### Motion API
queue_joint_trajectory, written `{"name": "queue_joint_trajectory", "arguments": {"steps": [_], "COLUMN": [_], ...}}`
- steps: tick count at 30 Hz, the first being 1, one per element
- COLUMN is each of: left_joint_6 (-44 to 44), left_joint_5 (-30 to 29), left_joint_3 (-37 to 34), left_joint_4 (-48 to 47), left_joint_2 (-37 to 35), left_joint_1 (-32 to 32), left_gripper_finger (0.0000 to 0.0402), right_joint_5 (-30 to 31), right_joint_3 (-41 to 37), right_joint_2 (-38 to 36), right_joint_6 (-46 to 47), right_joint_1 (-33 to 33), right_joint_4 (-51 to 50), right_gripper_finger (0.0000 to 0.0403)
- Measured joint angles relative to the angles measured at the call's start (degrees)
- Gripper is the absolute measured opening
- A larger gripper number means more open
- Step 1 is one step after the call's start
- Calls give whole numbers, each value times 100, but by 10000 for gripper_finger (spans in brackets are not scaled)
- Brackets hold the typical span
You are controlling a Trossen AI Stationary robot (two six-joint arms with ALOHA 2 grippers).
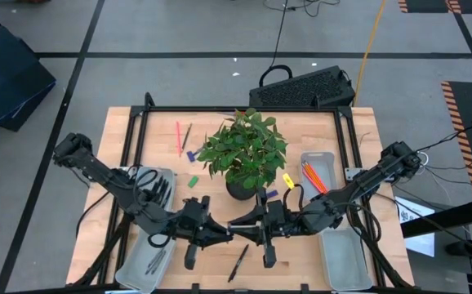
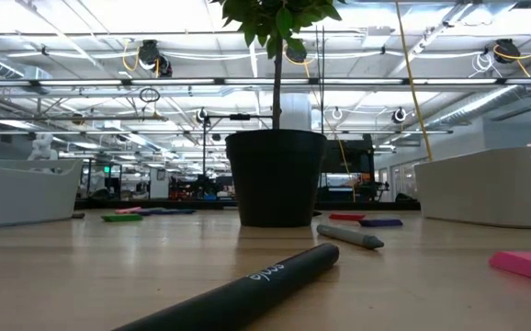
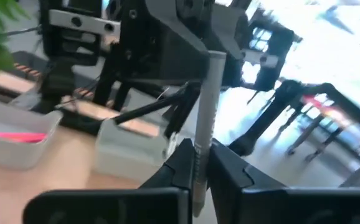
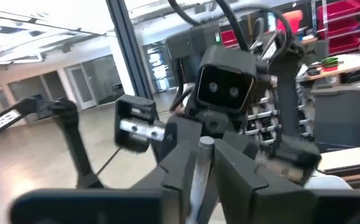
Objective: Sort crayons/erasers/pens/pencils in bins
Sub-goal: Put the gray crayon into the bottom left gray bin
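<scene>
Overhead, the left gripper (image 1: 220, 236) and the right gripper (image 1: 240, 233) meet tip to tip above the front middle of the wooden table (image 1: 122, 135), and what passes between them is too small to make out from up there. The wrist views supply it: the left wrist view shows a slim grey pen (image 3: 203, 134) clenched between the left gripper's fingers (image 3: 179, 163), its far end running into the opposing arm's gripper, and the right wrist view shows the same grey shaft (image 4: 199, 168) pinched between the right fingers (image 4: 237, 171), so both grip one pen. A black pen (image 1: 238, 263) lies on the table just in front of the joined tips; the low view shows pale writing on its barrel, too blurred to read. Behind the grippers stands the potted plant (image 1: 244, 151), with a purple eraser (image 1: 272, 194) at its base and a green eraser (image 1: 193, 181) to its left. Out beyond the left arm a bin (image 1: 150, 245) holds black pens; beyond the right arm a bin (image 1: 334, 237) holds orange pencils (image 1: 313, 177).
</scene>
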Motion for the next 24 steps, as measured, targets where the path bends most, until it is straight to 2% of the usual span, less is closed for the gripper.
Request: {"name": "queue_joint_trajectory", "arguments": {"steps": [3, 7, 11, 14, 17, 19, 24], "left_joint_6": [-61, -710, -2074, -3345, -4906, -5937, -7909], "left_joint_5": [-144, -155, -44, 121, 715, 1092, 1677], "left_joint_3": [396, 1220, 2093, 2534, 2558, 2334, 1283], "left_joint_4": [-1145, -3385, -5513, -6721, -7605, -8019, -8000], "left_joint_2": [-65, -20, -35, -13, -39, -24, -19], "left_joint_1": [98, 158, 1, -281, -599, -825, -1334], "left_gripper_finger": [22, 22, 22, 22, 22, 22, 22], "right_joint_5": [-126, -170, -98, -117, -88, -85, -83], "right_joint_3": [0, 7, 4, 7, -234, -514, -1455], "right_joint_2": [-333, -950, -1642, -2145, -2546, -2761, -3239], "right_joint_6": [-43, -284, -575, -606, -651, -670, -371], "right_joint_1": [3, 24, 155, 317, 513, 655, 952], "right_joint_4": [-328, -733, -1488, -2252, -2841, -3024, -2897], "right_gripper_finger": [108, 169, 210, 225, 227, 225, 217]}}
